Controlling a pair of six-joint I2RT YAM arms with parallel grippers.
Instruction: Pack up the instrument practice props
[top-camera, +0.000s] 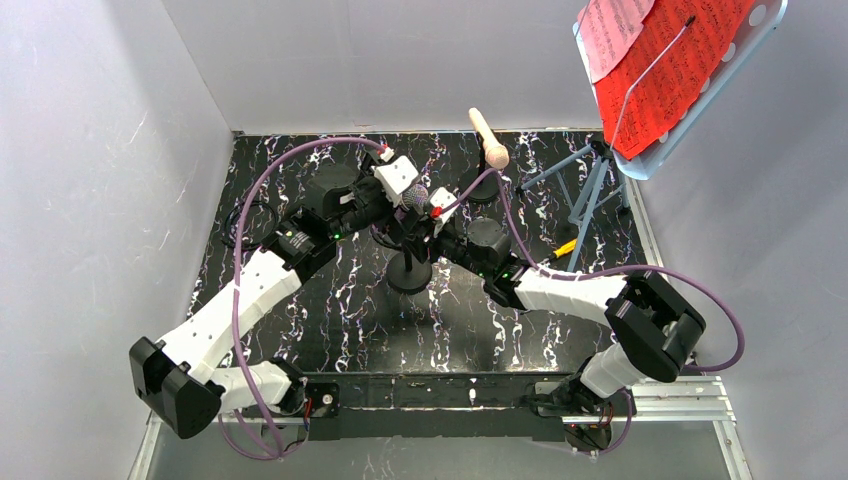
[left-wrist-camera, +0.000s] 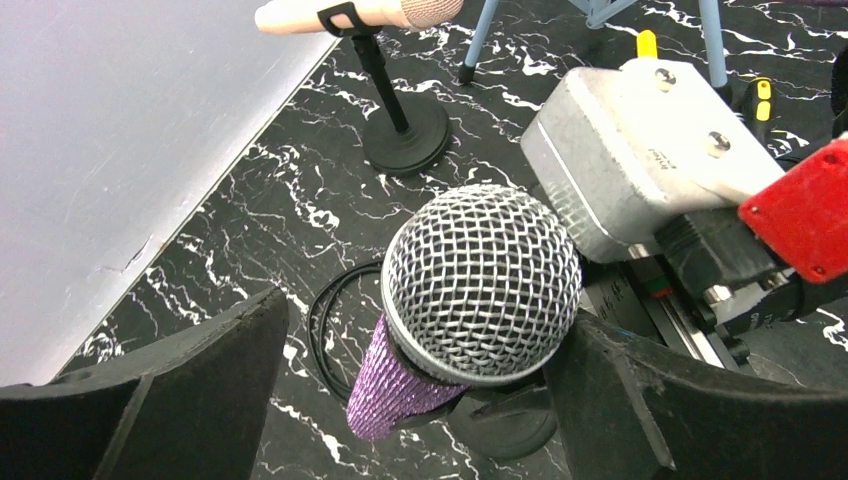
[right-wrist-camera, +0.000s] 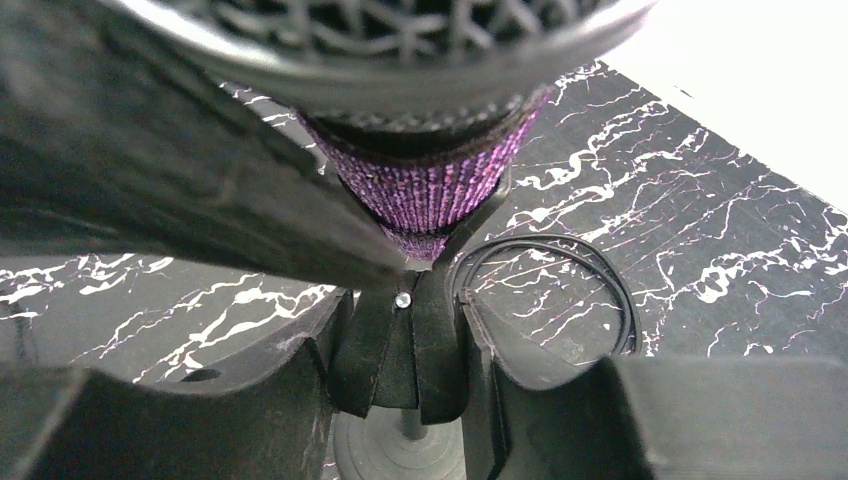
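Left claw (top-camera: 404, 196) and right claw (top-camera: 424, 222) were both at the purple microphone (top-camera: 416, 194), upright on its black post (top-camera: 408, 272) mid-worktop (top-camera: 340, 330). Cream microphone (top-camera: 489, 140) sat on the far post (top-camera: 484, 186). Red and pink pages (top-camera: 665, 75) were up on the stand (top-camera: 590, 195).

Left wrist: left claw (left-wrist-camera: 425, 320) spread wide, grille (left-wrist-camera: 480, 280) in the gap.

Right wrist: right claw (right-wrist-camera: 400, 375) pinched the clip (right-wrist-camera: 400, 345) just under the purple body.
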